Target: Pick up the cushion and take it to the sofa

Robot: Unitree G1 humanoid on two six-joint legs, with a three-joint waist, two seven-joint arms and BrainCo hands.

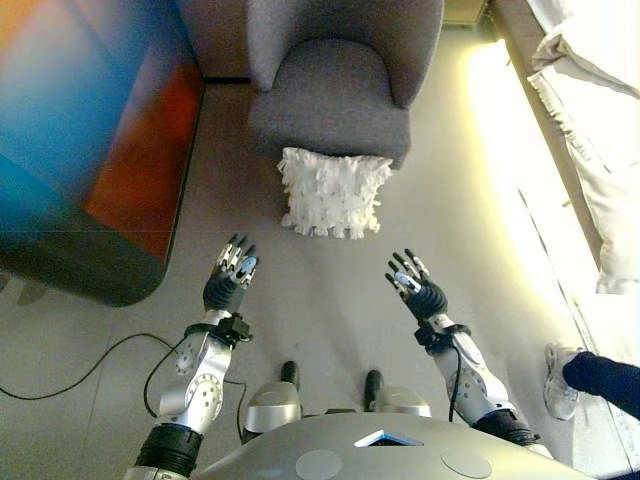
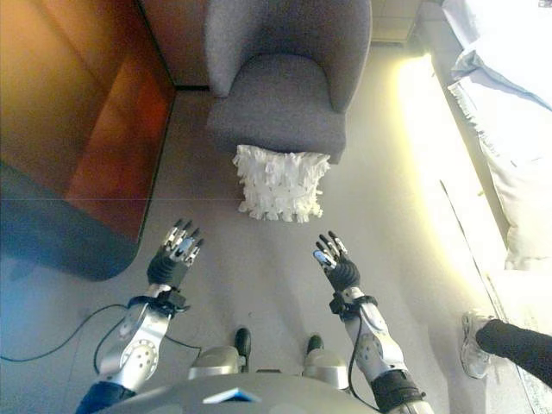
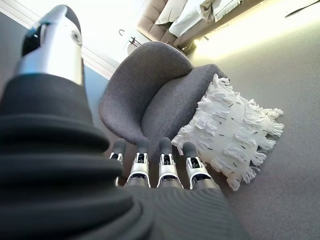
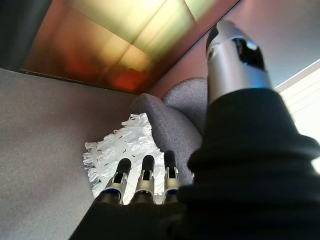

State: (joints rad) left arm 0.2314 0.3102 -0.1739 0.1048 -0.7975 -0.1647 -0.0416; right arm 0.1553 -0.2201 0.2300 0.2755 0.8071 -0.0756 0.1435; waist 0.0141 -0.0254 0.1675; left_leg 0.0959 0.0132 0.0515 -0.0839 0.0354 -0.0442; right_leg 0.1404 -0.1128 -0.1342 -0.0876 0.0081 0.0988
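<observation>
A grey sofa (image 1: 335, 85) stands at the far side on the floor (image 1: 450, 210). A dark cabinet (image 1: 85, 150) is at the left, bedding (image 1: 595, 130) at the right. The white fringed cushion (image 1: 333, 192) leans on the floor against the sofa's front. Nearer, the left hand (image 1: 230, 275) and right hand (image 1: 415, 285) hover apart from the cushion, fingers straight and spread, holding nothing. A person's shoe (image 1: 558, 378) shows near right.

No readable text, labels, numbers or signs anywhere in any view.
</observation>
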